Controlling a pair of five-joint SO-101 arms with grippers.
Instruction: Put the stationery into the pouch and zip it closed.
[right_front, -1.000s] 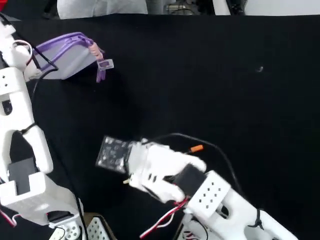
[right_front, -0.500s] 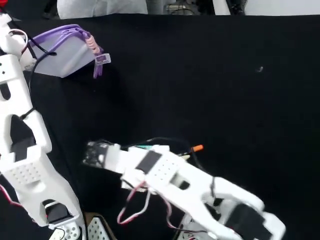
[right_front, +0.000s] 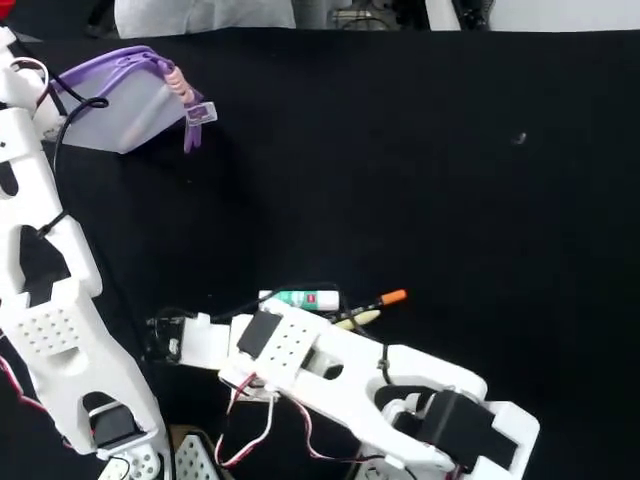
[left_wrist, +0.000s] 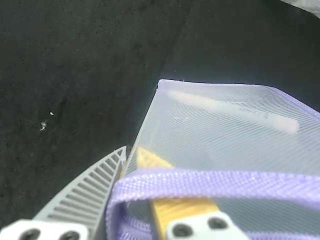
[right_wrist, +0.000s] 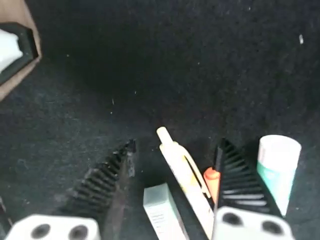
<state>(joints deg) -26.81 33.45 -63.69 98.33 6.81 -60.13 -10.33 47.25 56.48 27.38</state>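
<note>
Pouch (right_front: 125, 105) w/ a pen (left_wrist: 235, 110) showing thru it is pinched in your left end effector (left_wrist: 131, 155) at the far-left of the desk (right_front: 450, 200), while your right end effector (right_wrist: 176, 145) hangs open over stationery (right_wrist: 182, 175) near the front.

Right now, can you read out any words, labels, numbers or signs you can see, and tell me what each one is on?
No text here is legible.
Glue stick: green-and-white label with a red patch, print too blurred.
Pale block beside the cream pen: faint lines of print, too small.
Pen inside the pouch: faint grey marking on its barrel, unreadable.
Zip tag on the pouch: too blurred.
</note>
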